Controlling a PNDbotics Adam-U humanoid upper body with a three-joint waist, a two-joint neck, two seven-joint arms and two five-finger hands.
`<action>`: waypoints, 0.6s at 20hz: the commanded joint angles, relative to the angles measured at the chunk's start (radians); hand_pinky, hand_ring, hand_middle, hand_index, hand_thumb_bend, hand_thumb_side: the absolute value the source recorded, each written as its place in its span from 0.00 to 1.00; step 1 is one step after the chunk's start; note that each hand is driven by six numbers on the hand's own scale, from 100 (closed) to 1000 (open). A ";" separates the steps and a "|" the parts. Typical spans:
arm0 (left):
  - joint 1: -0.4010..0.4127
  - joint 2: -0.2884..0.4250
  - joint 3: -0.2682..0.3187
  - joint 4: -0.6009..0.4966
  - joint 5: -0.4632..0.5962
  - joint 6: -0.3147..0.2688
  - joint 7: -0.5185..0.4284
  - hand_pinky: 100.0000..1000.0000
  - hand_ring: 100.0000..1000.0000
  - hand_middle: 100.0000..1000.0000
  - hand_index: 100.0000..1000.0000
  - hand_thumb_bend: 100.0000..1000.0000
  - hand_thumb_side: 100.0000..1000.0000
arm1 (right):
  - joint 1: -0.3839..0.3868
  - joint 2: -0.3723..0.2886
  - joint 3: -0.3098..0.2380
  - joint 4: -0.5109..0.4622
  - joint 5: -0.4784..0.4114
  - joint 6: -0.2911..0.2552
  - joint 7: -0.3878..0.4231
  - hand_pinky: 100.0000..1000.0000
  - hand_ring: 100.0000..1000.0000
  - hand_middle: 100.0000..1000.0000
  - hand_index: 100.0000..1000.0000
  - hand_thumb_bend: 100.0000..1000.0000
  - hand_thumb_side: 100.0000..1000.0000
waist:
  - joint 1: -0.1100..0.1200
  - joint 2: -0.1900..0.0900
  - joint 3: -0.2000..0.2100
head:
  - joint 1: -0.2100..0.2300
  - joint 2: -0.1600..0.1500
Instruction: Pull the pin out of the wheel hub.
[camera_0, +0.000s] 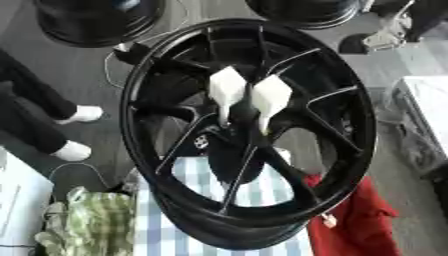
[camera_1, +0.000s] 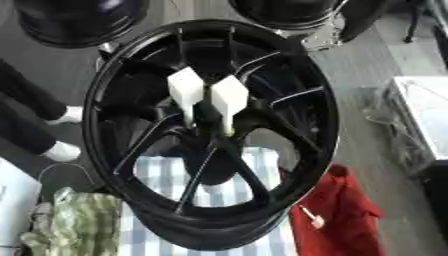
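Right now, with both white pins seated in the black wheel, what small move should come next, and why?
Probably bring a hand in above the right white pin, fingers open. The right hand shows at the top right in both views, and that pin and the left white pin sit in the wheel hub, wide heads clear of the spokes.

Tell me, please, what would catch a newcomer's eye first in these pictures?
A large black wheel hub fills the middle of the view, standing tilted on a blue-and-white checked cloth. Two white pins stick out side by side near its centre, bright against the dark spokes. A red cloth lies at the lower right and a green checked cloth at the lower left; a silver robot hand shows at the top right.
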 joint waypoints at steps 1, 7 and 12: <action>-0.015 0.047 0.000 -0.029 0.006 0.000 -0.005 0.62 0.74 0.67 0.73 0.24 0.63 | 0.004 -0.005 -0.004 0.007 -0.020 0.001 -0.028 0.90 0.82 0.80 0.83 0.39 0.03 | 0.004 -0.013 -0.001 | 0.009 0.005; -0.008 0.056 -0.001 -0.026 0.008 0.006 -0.005 0.62 0.74 0.67 0.73 0.24 0.63 | 0.039 0.027 -0.002 0.004 -0.053 0.007 -0.085 0.90 0.82 0.80 0.83 0.42 0.00 | 0.007 -0.015 -0.003 | 0.013 0.005; -0.005 0.056 -0.005 -0.022 0.007 0.009 -0.007 0.62 0.74 0.67 0.73 0.24 0.64 | 0.040 0.044 0.005 -0.004 -0.068 0.021 -0.089 0.90 0.82 0.80 0.83 0.43 0.00 | 0.003 -0.018 -0.001 | -0.002 0.005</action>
